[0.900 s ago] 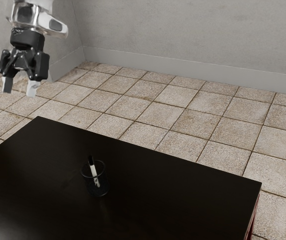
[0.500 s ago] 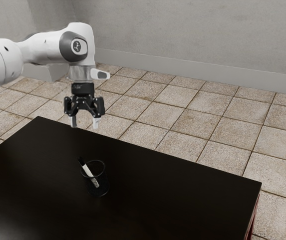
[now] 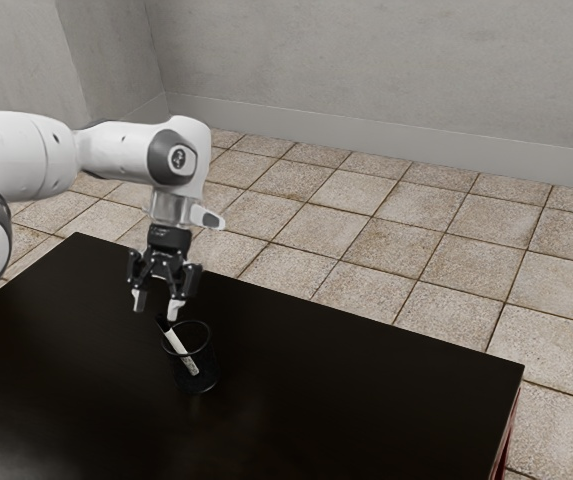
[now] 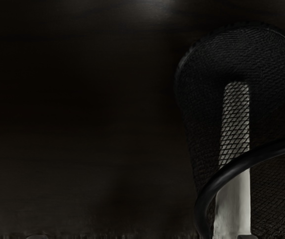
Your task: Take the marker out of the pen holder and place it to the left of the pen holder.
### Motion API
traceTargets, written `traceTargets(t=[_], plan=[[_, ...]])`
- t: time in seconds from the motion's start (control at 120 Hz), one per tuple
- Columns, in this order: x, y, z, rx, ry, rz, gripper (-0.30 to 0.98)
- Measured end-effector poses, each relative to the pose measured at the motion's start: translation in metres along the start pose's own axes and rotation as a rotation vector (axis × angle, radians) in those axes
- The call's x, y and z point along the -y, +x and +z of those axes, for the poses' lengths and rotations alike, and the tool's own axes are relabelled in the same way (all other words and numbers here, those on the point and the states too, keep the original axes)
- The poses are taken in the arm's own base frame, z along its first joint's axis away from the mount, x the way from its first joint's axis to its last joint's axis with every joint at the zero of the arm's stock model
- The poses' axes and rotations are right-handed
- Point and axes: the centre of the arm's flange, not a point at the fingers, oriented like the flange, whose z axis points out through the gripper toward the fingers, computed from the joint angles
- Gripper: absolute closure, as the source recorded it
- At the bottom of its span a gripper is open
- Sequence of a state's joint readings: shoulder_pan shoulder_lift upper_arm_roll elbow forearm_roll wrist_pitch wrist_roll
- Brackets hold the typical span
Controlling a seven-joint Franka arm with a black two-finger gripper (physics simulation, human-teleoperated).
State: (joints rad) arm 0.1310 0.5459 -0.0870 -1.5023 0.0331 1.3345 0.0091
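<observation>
Above the black table, my gripper [image 3: 156, 306] points down with its two fingers apart, open. The pen holder [image 3: 204, 375], a dark mesh cup, stands just below and toward the exterior view's right of it. A white marker [image 3: 179, 348] with a black cap leans in the cup, its capped end over the rim near the right-hand fingertip in the exterior view. In the wrist view the marker [image 4: 233, 199] runs down inside the mesh pen holder [image 4: 266, 59], partly behind the mesh.
The dark tabletop [image 3: 366, 400] extends around the cup, with its far edge sloping down to a corner at the exterior view's right. Beyond it lie a tiled floor [image 3: 366, 235] and grey walls [image 3: 386, 70].
My hand has swung in over the table and come down close to the pen holder. The marker has tipped in the cup, its cap now toward the exterior view's left.
</observation>
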Motion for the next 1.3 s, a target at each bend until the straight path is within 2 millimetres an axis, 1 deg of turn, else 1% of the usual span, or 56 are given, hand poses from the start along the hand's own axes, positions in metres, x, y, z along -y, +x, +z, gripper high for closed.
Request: traceTargets(t=[0.05,0.133,0.275,0.442,0.533,0.592,0.708,0.792,0.817,0.942,1.008,1.058,1.108,1.167,1.217,1.258,1.3], plan=[[-0.009,-0.002,0.000,0.015,0.019,0.017,0.23],[-0.016,-0.004,0.003,0.038,0.036,0.032,0.25],[-0.033,-0.005,0.013,0.082,0.052,0.063,0.28],[-0.048,-0.004,0.021,0.109,0.066,0.090,0.49],[-0.062,-0.005,0.022,0.116,0.072,0.116,0.56],[-0.066,-0.006,0.023,0.120,0.073,0.126,0.60],[-0.067,-0.004,0.027,0.132,0.065,0.131,0.68],[-0.059,0.003,0.034,0.148,0.042,0.125,0.72],[-0.058,0.004,0.034,0.150,0.038,0.124,0.71],[-0.051,0.005,0.032,0.148,0.021,0.117,0.70],[-0.051,0.003,0.028,0.139,0.020,0.117,0.74],[-0.051,-0.011,0.016,0.114,0.024,0.116,0.75],[-0.047,-0.037,0.000,0.078,0.027,0.108,0.76],[-0.034,-0.074,-0.025,0.014,0.010,0.089,0.77],[-0.020,-0.098,-0.046,-0.044,-0.025,0.070,0.77],[-0.008,-0.113,-0.060,-0.092,-0.059,0.056,0.78],[0.002,-0.120,-0.071,-0.137,-0.088,0.048,0.78]])
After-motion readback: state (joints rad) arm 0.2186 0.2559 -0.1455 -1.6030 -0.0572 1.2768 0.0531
